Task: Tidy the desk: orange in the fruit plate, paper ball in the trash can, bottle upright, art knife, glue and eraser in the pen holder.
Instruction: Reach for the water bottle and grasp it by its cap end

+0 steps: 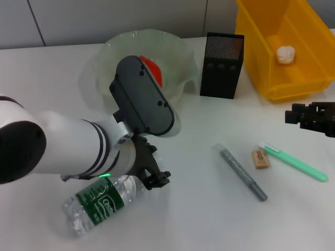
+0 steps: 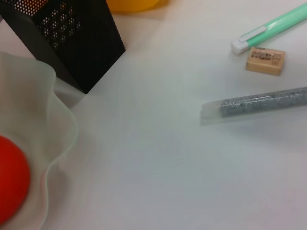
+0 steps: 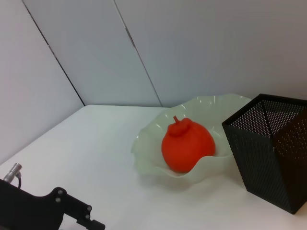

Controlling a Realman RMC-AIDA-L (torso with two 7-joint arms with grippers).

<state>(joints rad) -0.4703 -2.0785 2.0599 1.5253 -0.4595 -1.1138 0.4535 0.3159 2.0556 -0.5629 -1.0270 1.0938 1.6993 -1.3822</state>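
The orange (image 1: pixel 153 69) lies in the pale-green fruit plate (image 1: pixel 107 55) at the back. Right of it stands the black mesh pen holder (image 1: pixel 222 65). The paper ball (image 1: pixel 285 54) rests inside the yellow trash can (image 1: pixel 261 31). The bottle (image 1: pixel 99 204) lies on its side at the front left, and my left gripper (image 1: pixel 156 179) hangs just over its right end. The grey glue stick (image 1: pixel 242 173), the tan eraser (image 1: pixel 260 159) and the green art knife (image 1: pixel 296 162) lie on the table at the right. My right gripper (image 1: pixel 306 116) hovers at the right edge.
My bulky left arm (image 1: pixel 63 146) covers the front left of the table and part of the fruit plate. The grey wall runs behind the table.
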